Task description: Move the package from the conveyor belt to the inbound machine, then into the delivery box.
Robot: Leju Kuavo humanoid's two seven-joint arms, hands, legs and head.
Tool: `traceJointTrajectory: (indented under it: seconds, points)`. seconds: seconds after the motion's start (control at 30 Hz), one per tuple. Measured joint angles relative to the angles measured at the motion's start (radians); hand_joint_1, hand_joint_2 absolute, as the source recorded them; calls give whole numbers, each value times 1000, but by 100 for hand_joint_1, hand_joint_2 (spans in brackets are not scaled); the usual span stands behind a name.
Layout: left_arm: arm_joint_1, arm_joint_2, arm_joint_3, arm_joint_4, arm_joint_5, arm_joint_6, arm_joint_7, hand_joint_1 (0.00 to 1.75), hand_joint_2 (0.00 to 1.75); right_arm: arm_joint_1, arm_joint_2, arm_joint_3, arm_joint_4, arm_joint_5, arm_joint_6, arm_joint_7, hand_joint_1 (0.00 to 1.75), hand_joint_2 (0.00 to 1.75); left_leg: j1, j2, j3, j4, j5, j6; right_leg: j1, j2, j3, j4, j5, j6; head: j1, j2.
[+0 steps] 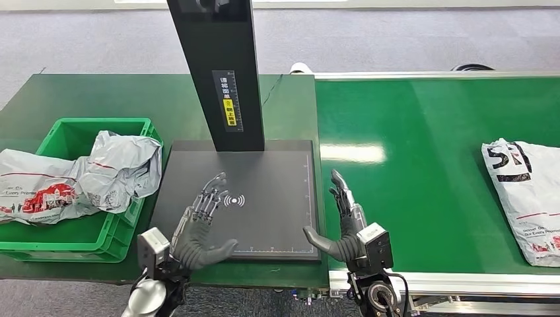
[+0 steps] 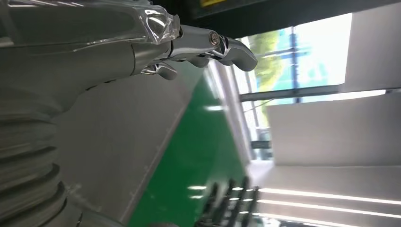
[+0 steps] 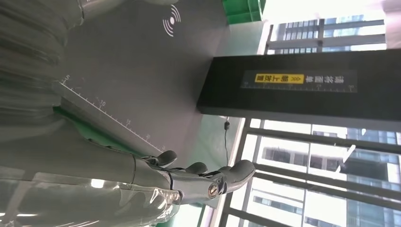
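Note:
A white and grey plastic package (image 1: 528, 198) lies on the green conveyor belt (image 1: 422, 178) at the far right, well away from both hands. The inbound machine's dark scan plate (image 1: 264, 178) sits in the middle, with its black post (image 1: 221, 66) rising behind. My left hand (image 1: 201, 221) hovers open over the plate's front left part, fingers stretched forward. My right hand (image 1: 343, 221) is open at the plate's right edge, over the belt's near end. Its outstretched fingers (image 3: 208, 182) show in the right wrist view, beside the plate (image 3: 132, 61). The left hand's fingers (image 2: 208, 45) hold nothing.
A green delivery box (image 1: 86, 191) stands at the left on the dark green table, with a crumpled grey package (image 1: 86, 175) draped across it. The belt's silver rail (image 1: 475, 284) runs along the front right.

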Motion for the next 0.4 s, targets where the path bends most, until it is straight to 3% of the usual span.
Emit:
traceJointTrajectory:
  seconds: [0.23,0.4]
  points:
    - [-33,-37,-8,183,12,-42,-10,0,175,-3,7,15,32,24,15,4,0,175,0,0,0,0,0,0,0,0,0,0,0,0,0,0]
    - [-44,-47,-14,229,25,-50,-37,0,175,-8,8,21,48,28,15,4,0,175,0,0,0,0,0,0,0,0,0,0,0,0,0,0]
